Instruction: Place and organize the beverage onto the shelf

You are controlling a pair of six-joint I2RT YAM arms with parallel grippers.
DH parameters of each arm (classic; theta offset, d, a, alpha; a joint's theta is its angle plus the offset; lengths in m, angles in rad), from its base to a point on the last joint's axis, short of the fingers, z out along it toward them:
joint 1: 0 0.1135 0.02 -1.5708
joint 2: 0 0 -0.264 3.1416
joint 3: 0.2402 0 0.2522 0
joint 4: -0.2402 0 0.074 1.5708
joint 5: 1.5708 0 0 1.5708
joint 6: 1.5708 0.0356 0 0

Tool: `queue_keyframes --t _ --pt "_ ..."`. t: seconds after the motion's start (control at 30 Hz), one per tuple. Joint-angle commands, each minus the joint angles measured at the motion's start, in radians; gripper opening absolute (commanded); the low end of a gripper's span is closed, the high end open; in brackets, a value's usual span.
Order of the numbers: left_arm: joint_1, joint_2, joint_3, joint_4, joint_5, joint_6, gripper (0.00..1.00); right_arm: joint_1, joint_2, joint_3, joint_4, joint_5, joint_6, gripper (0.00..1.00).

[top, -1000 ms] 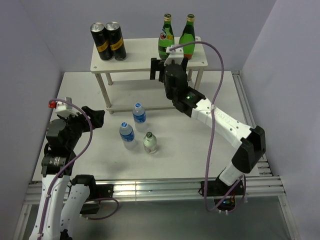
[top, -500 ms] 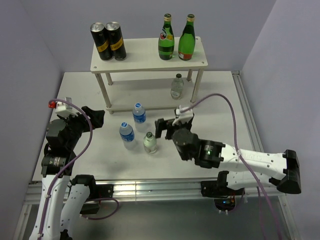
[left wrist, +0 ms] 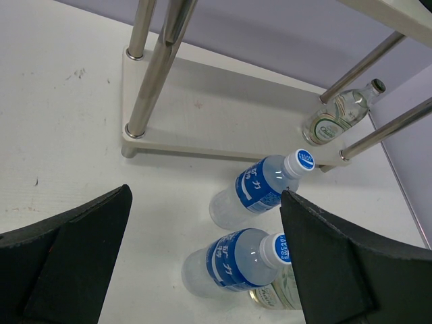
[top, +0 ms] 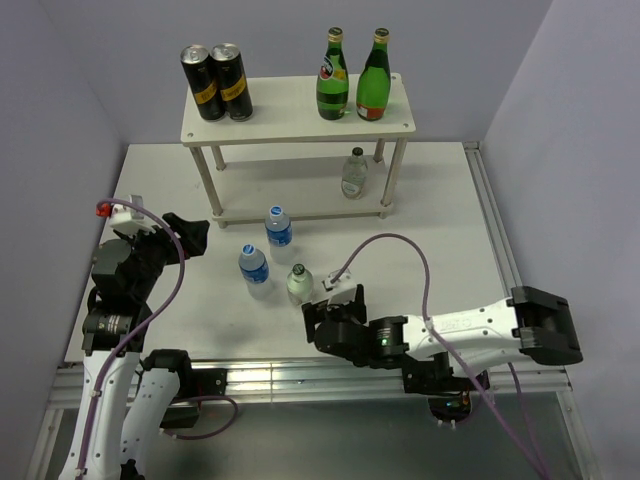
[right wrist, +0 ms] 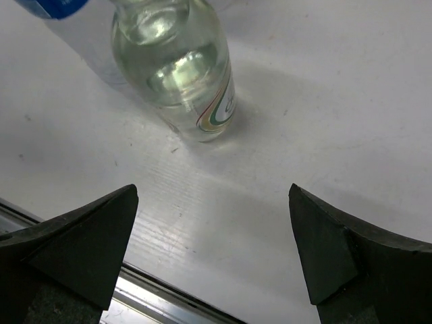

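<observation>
The cream shelf (top: 290, 118) stands at the back of the table. Its top board carries two black cans (top: 216, 84) and two green bottles (top: 352, 78). One clear glass bottle (top: 354, 173) stands on the lower board. On the table in front stand two blue-label water bottles (top: 279, 228) (top: 254, 266) and a small clear glass bottle (top: 299, 286). My right gripper (top: 325, 308) is low, just in front of that small bottle (right wrist: 179, 74), open and empty (right wrist: 212, 192). My left gripper (top: 195, 237) hovers open at the left, facing the water bottles (left wrist: 266, 185) (left wrist: 236, 270).
The shelf's thin legs (left wrist: 152, 74) rise at the lower board's corners (left wrist: 216, 115). A metal rail (right wrist: 169, 293) runs along the table's near edge, right under my right gripper. Purple walls close in the left, back and right sides.
My right arm has drawn back from the shelf and swung down to the table's front, by the small glass bottle. A clear glass bottle now shows on the lower board. The left arm stayed still.
</observation>
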Motion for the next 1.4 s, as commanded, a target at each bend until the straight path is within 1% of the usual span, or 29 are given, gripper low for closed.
queue_keyframes --t 0.0,0.07,0.27,0.43,0.47,0.6,0.8,0.93,1.03,1.07,1.13,1.17,1.23,1.27,1.33,1.37 --pt "0.008 -0.002 0.002 0.03 0.009 0.012 0.99 -0.008 0.075 0.039 0.118 -0.009 0.019 1.0" --pt "0.008 -0.003 0.003 0.03 0.009 0.012 0.99 -0.015 0.144 0.076 0.125 -0.004 -0.018 1.0" --pt "0.008 -0.005 0.003 0.03 0.014 0.012 0.99 -0.107 0.275 0.093 0.272 -0.061 -0.076 1.0" --pt "0.008 -0.003 0.003 0.032 0.019 0.012 0.99 -0.161 0.399 0.124 0.395 -0.062 -0.134 1.0" --pt "0.008 -0.003 0.002 0.032 0.019 0.012 0.99 -0.176 0.418 0.128 0.438 -0.055 -0.144 1.0" --pt "0.008 -0.002 0.0 0.034 0.017 0.01 0.99 -0.202 0.519 0.153 0.52 -0.018 -0.174 1.0" --pt "0.008 0.006 0.0 0.034 0.023 0.012 0.99 -0.222 0.589 0.173 0.638 0.048 -0.205 1.0" --pt "0.008 0.008 0.0 0.034 0.028 0.01 0.99 -0.222 0.635 0.168 0.73 0.097 -0.23 0.97" --pt "0.008 0.011 0.002 0.035 0.032 0.009 0.99 -0.23 0.681 0.182 0.776 0.131 -0.242 0.84" --pt "0.008 0.011 0.0 0.035 0.032 0.01 0.99 -0.235 0.701 0.184 0.809 0.141 -0.245 0.72" --pt "0.006 0.014 0.002 0.037 0.034 0.01 0.99 -0.248 0.717 0.19 0.829 0.152 -0.253 0.61" --pt "0.006 0.014 0.002 0.037 0.037 0.01 0.99 -0.255 0.724 0.19 0.857 0.161 -0.256 0.51" --pt "0.003 0.018 0.0 0.035 0.034 0.01 0.99 -0.264 0.741 0.194 0.885 0.163 -0.282 0.37" --pt "0.003 0.02 0.0 0.035 0.032 0.012 0.99 -0.272 0.743 0.199 0.885 0.174 -0.286 0.21" --pt "0.0 0.02 0.002 0.034 0.032 0.012 0.99 -0.279 0.737 0.208 0.874 0.183 -0.291 0.11" --pt "-0.002 0.018 0.002 0.035 0.031 0.012 0.99 -0.288 0.717 0.21 0.842 0.209 -0.286 0.02"
